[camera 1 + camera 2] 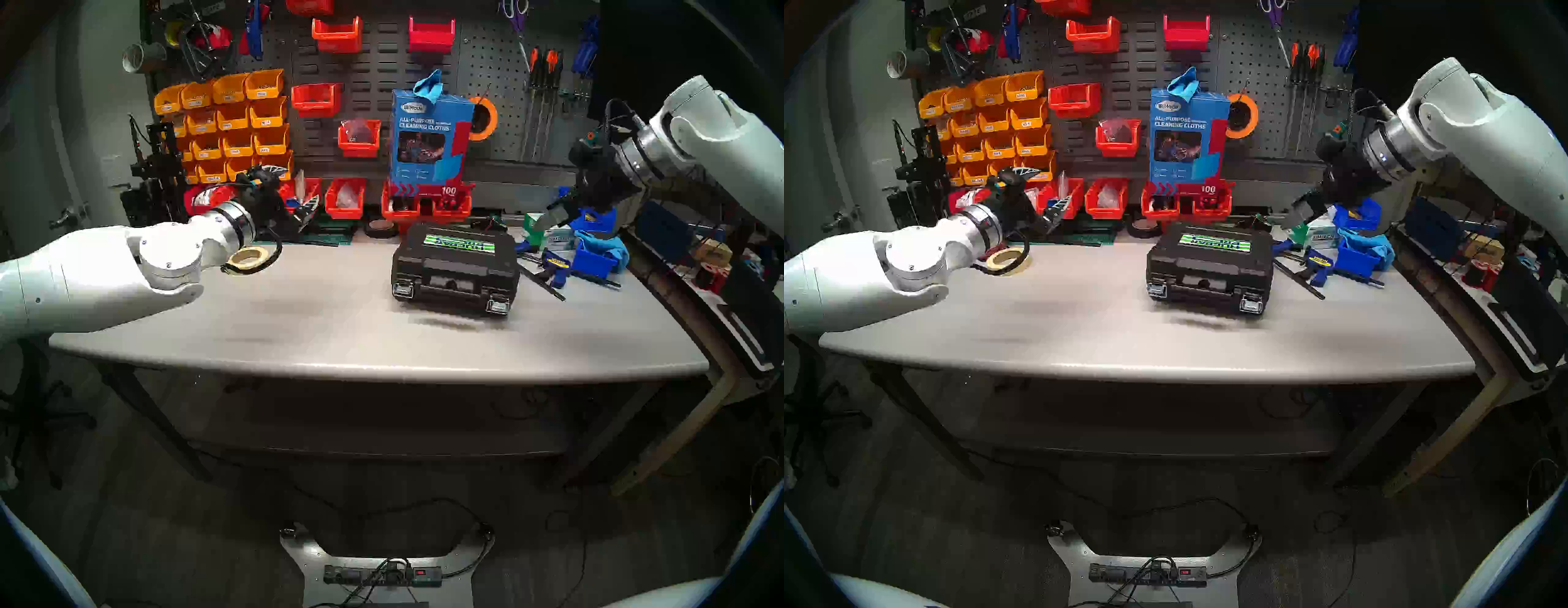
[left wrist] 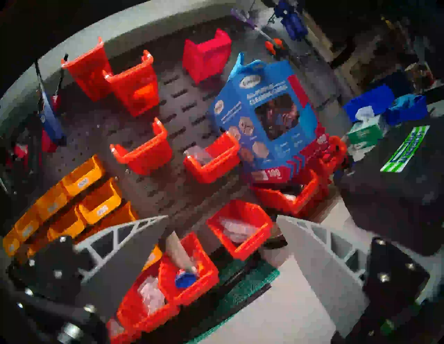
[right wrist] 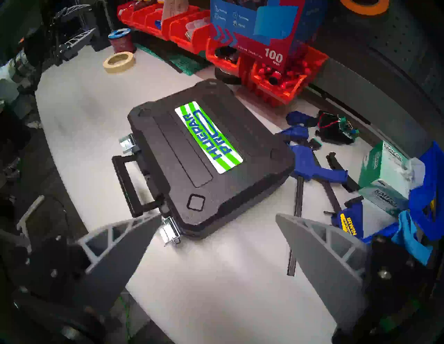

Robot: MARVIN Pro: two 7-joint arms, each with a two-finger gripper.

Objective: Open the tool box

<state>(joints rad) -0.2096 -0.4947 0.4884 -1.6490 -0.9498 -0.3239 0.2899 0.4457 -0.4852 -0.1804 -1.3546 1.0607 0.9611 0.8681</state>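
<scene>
The light is dim and uneven: the grey laminate tabletop [image 1: 322,305] is the brightest surface, while the floor beneath and every corner sink into the dark fisheye rim. The table's front edge bows strongly. A soft shadow lies under the black textured plastic tool box [image 1: 456,267]. The left wrist view is blurred and blocky throughout; the right wrist view is sharper, with glare on the silver metal latches [image 3: 169,230].

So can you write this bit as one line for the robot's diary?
box: shut, flat on table | latches: look flipped up | left gripper: open, empty, far left | right gripper: open, empty, right of box
</scene>
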